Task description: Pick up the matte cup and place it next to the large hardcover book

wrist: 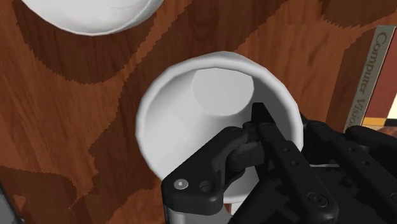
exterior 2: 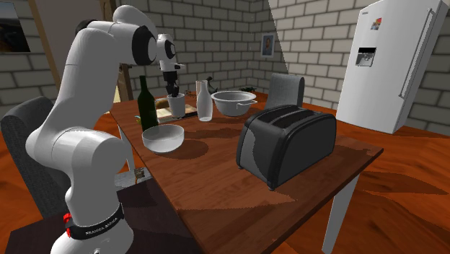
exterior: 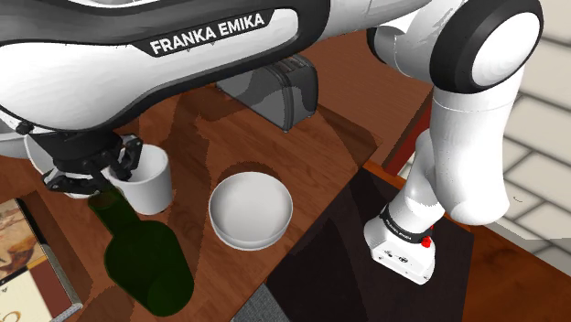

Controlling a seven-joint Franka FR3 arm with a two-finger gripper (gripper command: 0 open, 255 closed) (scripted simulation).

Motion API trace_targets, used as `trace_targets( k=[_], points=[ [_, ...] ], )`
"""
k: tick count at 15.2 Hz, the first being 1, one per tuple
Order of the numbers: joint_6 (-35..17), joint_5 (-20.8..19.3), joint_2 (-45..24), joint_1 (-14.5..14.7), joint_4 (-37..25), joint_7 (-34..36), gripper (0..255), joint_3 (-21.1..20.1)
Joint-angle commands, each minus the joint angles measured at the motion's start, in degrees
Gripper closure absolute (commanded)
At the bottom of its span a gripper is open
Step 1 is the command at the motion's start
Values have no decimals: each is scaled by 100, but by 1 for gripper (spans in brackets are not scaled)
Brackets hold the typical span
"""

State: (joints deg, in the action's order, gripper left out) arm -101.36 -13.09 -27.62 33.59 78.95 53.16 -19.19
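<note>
A plain white cup stands by the table's far left in the shoulder view, its base low against the wood. My black gripper is shut on its rim, one finger inside the cup and one outside the wall. In the wrist view the gripper clasps the rim on the side nearest the book. The large hardcover book lies flat just beyond the cup, its printed spine close by the fingers. In the second exterior view the cup hangs under the gripper at the table's far end.
A dark green bottle stands right beside the cup, between it and the stand. A white bowl sits close on the other side. Farther along the wooden table are a black toaster, a glass carafe and a larger bowl.
</note>
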Motion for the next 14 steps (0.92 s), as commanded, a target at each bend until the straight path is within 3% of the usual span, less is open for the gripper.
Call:
trace_targets(
  k=[1, 14],
  points=[
    [-161, -8, 2, -7, 161, 31, 255, 1],
    [-991, -120, -227, -26, 781, 155, 255, 57]
  ],
)
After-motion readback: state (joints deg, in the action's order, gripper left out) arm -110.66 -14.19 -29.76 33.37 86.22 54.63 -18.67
